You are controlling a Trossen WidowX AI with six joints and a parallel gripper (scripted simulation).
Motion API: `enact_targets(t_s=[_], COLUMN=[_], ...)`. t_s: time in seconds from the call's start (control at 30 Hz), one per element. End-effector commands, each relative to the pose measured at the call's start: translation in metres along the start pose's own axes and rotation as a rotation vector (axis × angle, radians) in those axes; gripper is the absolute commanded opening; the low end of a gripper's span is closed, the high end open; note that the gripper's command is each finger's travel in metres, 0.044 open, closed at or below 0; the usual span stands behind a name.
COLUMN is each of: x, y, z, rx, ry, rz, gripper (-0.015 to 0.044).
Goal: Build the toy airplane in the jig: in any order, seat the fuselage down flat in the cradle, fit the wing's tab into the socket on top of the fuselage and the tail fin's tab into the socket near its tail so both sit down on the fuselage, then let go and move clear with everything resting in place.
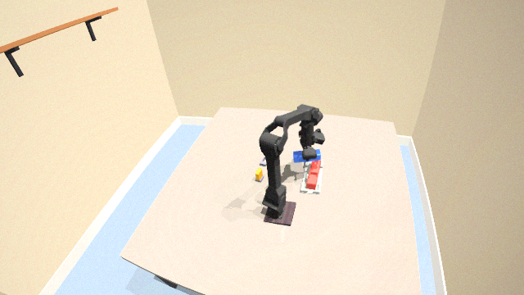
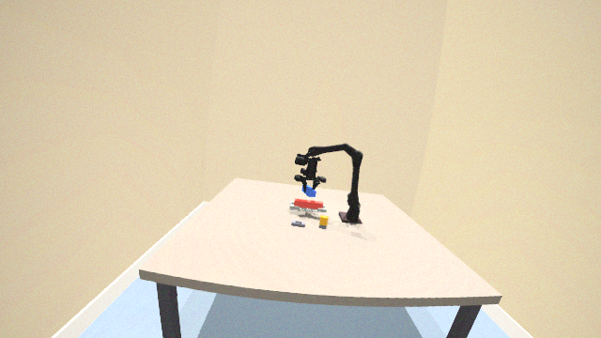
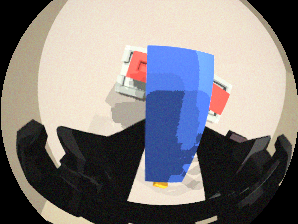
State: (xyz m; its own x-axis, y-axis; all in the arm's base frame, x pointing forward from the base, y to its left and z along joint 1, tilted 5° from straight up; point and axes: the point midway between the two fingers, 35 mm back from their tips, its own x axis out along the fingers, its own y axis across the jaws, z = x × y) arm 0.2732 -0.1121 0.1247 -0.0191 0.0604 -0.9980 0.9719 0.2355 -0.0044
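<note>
Clamped on the blue wing (image 1: pixel 300 156) (image 2: pixel 309 192) (image 3: pixel 172 110), the claw (image 1: pixel 309 155) (image 2: pixel 310 187) (image 3: pixel 170 124) hangs right of center in the top view, above the far end of the red fuselage (image 1: pixel 313 175) (image 2: pixel 308 204) (image 3: pixel 220 99). The fuselage lies lengthwise in the pale jig (image 1: pixel 304 190) (image 2: pixel 321 210) (image 3: pixel 131 90), which stands on the tabletop (image 1: pixel 352 221) (image 2: pixel 300 263) (image 3: pixel 75 65). In the exterior view, near the middle of the frame, a gap shows between wing and fuselage, so the wing is held up off it. The wrist view has the wing running down the center of the frame, crossing over the fuselage, whose ends show at upper left and at right. The yellow tail fin (image 1: pixel 259 174) (image 2: pixel 324 221) (image 3: pixel 160 185) stands apart from the jig, left of the arm in the top view and just below center in the exterior one. Near it lies a small gray holder (image 1: pixel 263 162) (image 2: pixel 298 223).
</note>
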Motion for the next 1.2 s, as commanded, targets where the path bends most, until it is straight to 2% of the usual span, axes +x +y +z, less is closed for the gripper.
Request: enact_targets(t_s=[0.0,0.53,0.77,0.8,1.17], x=[0.001,0.011,0.011,0.011,0.011], y=[-0.01,-0.05,-0.05,-0.05,-0.05], z=[0.007,0.029,0.029,0.029,0.029], rx=[0.064,0.302,0.302,0.302,0.302], ry=[-0.009,-0.007,-0.007,-0.007,-0.007], rz=[0.002,-0.002,-0.002,-0.002,-0.002], gripper=[0.0,0.0,0.0184,0.0195,0.0195])
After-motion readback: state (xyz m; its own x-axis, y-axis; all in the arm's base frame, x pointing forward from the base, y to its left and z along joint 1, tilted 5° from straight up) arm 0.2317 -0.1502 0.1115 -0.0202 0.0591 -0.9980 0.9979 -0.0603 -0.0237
